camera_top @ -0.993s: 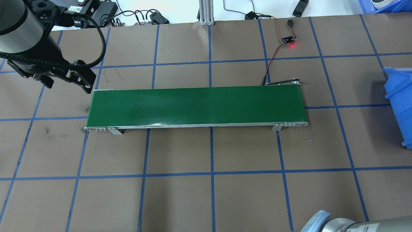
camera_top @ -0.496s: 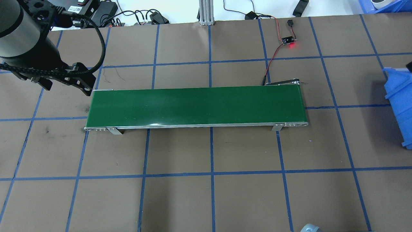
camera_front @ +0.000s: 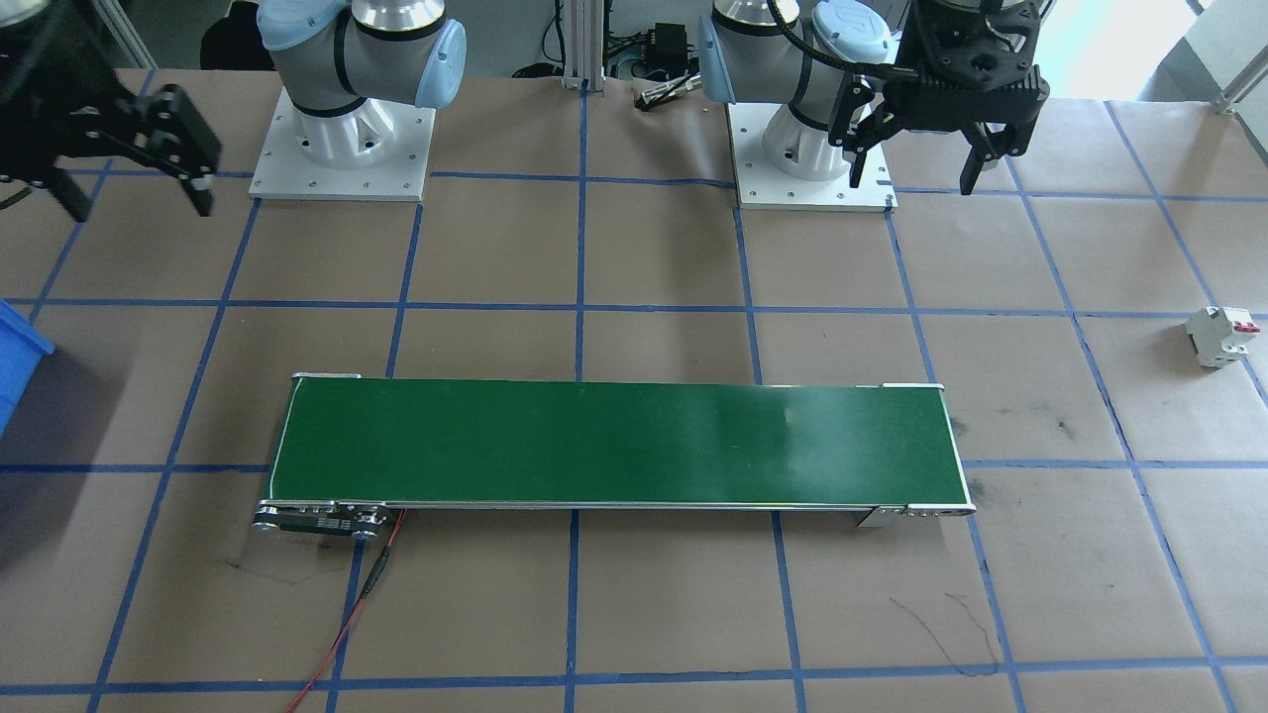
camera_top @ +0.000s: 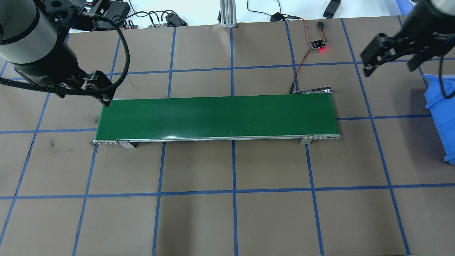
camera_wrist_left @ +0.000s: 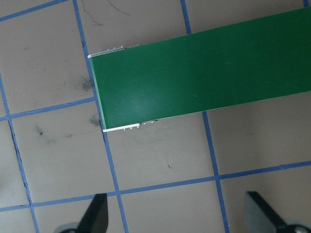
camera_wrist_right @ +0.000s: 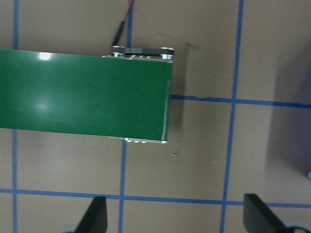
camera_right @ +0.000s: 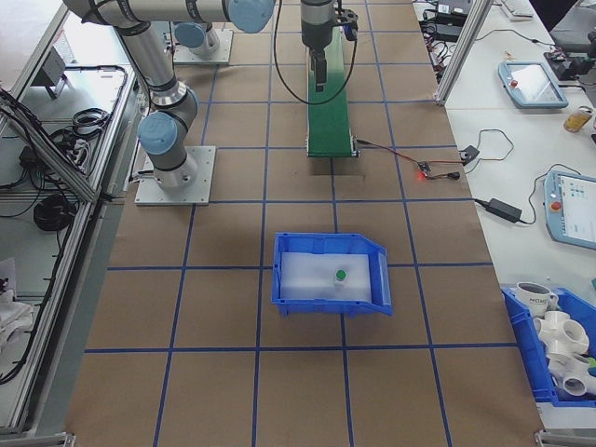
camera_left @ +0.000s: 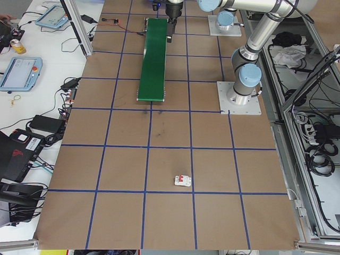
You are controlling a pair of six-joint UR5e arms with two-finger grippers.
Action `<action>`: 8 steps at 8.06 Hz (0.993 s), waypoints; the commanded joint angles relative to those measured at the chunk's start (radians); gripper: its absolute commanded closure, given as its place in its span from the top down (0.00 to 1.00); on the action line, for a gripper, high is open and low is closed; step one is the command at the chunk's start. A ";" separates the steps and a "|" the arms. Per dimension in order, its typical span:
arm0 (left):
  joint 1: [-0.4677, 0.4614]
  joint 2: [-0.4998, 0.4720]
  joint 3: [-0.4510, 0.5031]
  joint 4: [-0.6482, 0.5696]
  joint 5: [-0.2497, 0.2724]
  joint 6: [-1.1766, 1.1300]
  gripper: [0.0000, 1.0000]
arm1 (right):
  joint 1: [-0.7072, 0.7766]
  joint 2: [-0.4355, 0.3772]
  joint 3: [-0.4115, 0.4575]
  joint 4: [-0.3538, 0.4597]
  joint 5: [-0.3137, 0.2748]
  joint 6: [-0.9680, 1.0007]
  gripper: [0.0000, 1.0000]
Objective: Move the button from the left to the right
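The button [camera_right: 341, 276], with its green cap up, sits inside the blue bin [camera_right: 291, 300] on a white liner; only the exterior right view shows it. My left gripper [camera_front: 913, 170] hangs open and empty above the table beside the left end of the green conveyor belt [camera_top: 217, 117]. The left wrist view confirms that the left gripper [camera_wrist_left: 177, 219] holds nothing. My right gripper [camera_top: 391, 65] is open and empty, high above the table between the belt's right end and the bin [camera_top: 444, 117]. Nothing sits between its fingers [camera_wrist_right: 97, 216].
A white circuit breaker with a red top [camera_front: 1220, 337] lies on the table far out on my left. A small sensor board with a red light [camera_top: 319, 44] and its wires sit behind the belt's right end. Cables and boxes line the table's far edge.
The right gripper has moved left from beyond the right edge of the overhead view into the upper right, near the bin. The left gripper has shifted slightly right, toward the belt's left end.
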 commanded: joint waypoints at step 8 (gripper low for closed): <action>-0.176 0.045 0.004 0.009 -0.054 -0.027 1.00 | 0.302 0.050 0.001 -0.011 -0.070 0.461 1.00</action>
